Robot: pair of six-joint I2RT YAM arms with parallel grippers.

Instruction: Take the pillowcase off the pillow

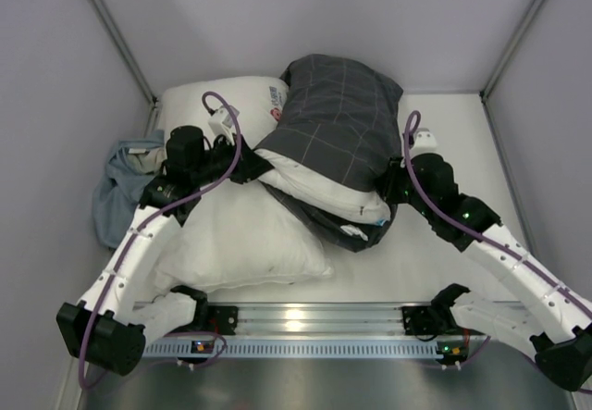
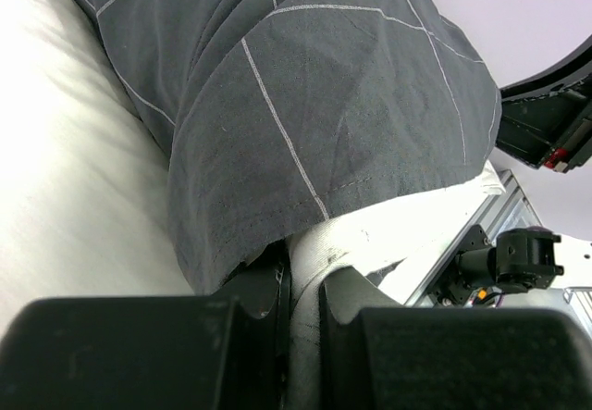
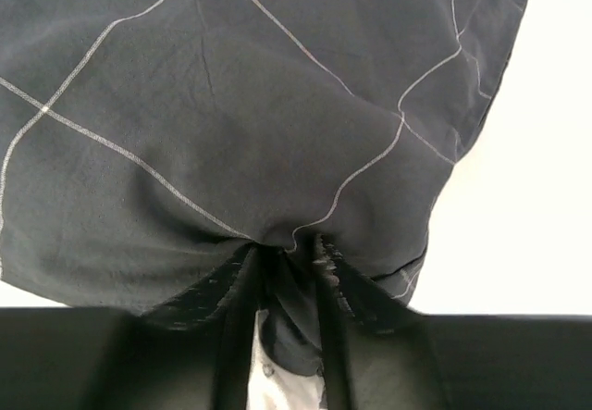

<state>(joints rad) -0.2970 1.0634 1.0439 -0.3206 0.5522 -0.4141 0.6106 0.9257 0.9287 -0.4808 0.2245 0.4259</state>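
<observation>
Mid-peel: the left pincer (image 2: 305, 285) is clamped tight on the pillow (image 1: 319, 188)'s bare white end. The right pincer (image 3: 291, 267) pinches the pillowcase (image 1: 338, 118), which covers the far half, mid surface (image 1: 462, 142). Next they'd probably pull apart.

The pillowcase (image 1: 338, 118) is matt woven cloth, the pillow (image 1: 324, 191) smooth white fabric, the rail (image 1: 305, 322) seemingly brushed metal.
</observation>
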